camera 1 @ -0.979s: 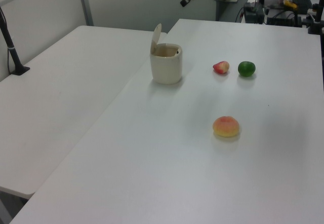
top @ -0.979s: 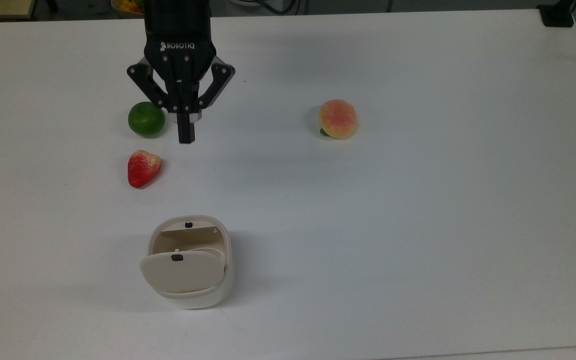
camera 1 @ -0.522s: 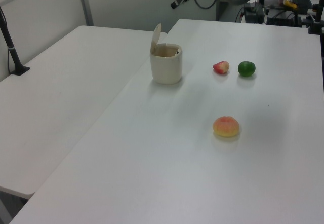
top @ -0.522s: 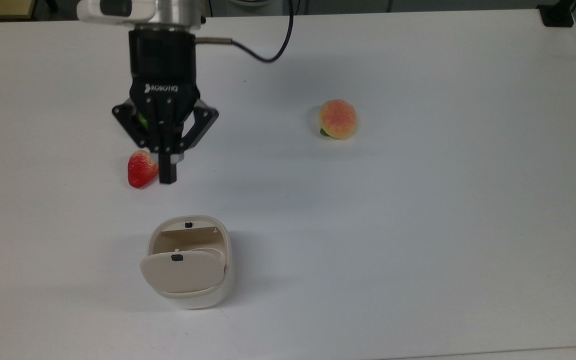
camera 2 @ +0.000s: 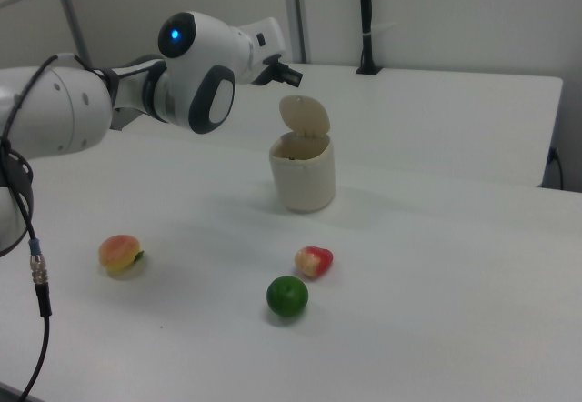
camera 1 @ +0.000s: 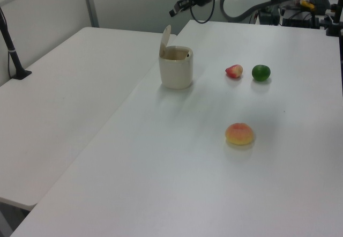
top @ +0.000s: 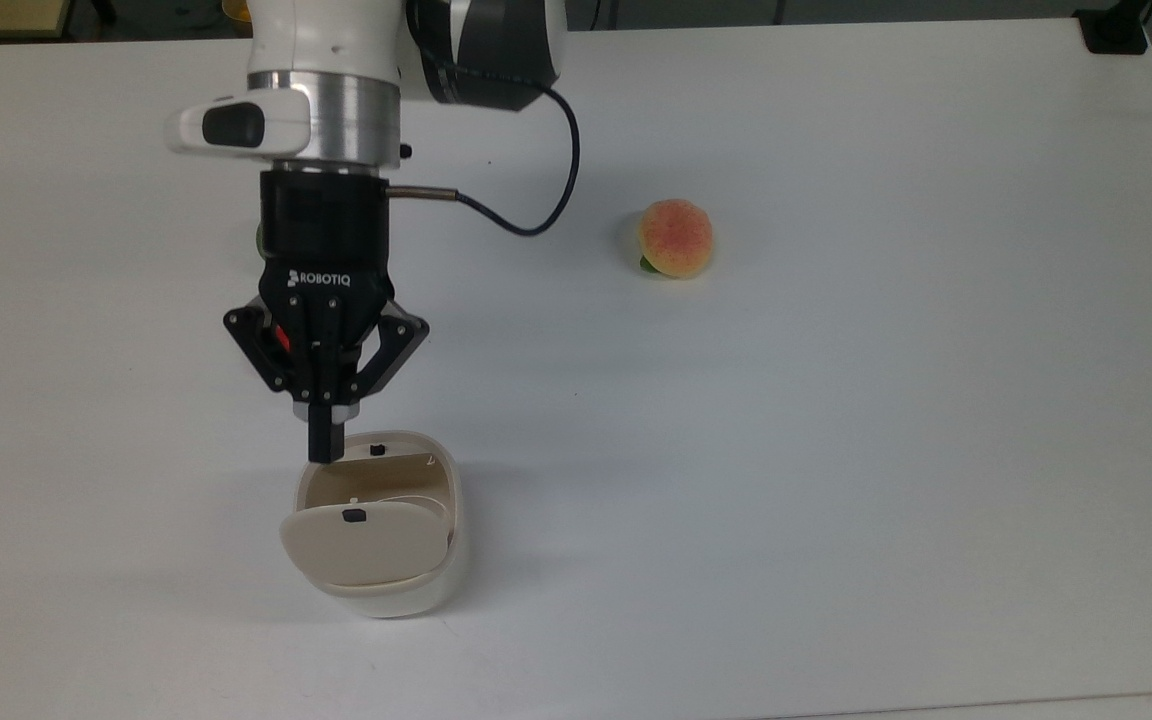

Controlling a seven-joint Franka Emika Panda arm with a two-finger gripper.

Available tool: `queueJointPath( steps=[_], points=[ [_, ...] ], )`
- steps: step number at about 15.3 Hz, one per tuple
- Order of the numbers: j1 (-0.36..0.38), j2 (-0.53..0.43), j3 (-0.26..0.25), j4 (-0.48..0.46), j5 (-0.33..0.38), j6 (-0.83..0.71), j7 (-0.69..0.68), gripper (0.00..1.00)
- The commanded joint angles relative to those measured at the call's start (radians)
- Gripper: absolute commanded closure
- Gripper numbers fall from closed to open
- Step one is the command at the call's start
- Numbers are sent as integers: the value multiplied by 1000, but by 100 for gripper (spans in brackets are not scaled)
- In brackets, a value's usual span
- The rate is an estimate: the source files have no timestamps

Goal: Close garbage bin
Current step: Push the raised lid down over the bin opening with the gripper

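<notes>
Your end effector [top: 321, 447] hangs above the white table [top: 836, 400], fingers pressed together with nothing between them. In the top view its tip overlaps the far rim of the garbage bin [top: 376, 520], on the top view's left side of the opening. In the left view the end effector [camera 1: 174, 11] sits well above the bin, up and to the left view's right of the raised lid; no contact visible.

The garbage bin [camera 1: 176, 67] stands upright on the table, near the seam with the neighbouring table in the left view. Its lid [camera 1: 165, 39] is open, standing nearly upright on its hinge; in the right view the lid [camera 2: 304, 113] rises behind the opening. A small black button shows on the lid [top: 356, 540] in the top view.

Other items on the table: a red strawberry [camera 1: 233, 71] and a green lime [camera 1: 261, 72] close together, well apart from the bin; a peach [top: 675, 238] off alone toward the top view's right. In the right view the strawberry [camera 2: 314, 261] lies just beside the lime [camera 2: 287, 296], the peach [camera 2: 121, 255] toward the right view's left.
</notes>
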Motion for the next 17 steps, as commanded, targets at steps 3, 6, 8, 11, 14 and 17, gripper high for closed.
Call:
queueJointPath(
  steps=[3, 6, 8, 11, 14, 17],
  points=[
    [6, 125, 0, 108, 4, 103, 17, 100],
    [6, 148, 0, 126, 3, 126, 17, 100],
    [3, 171, 0, 149, 1, 144, 16, 100],
    [-2, 173, 1, 149, -2, 143, 9, 100],
    [-3, 183, 4, 144, -11, 143, 6, 100],
    [-11, 184, 6, 119, -35, 143, 3, 100]
  ],
)
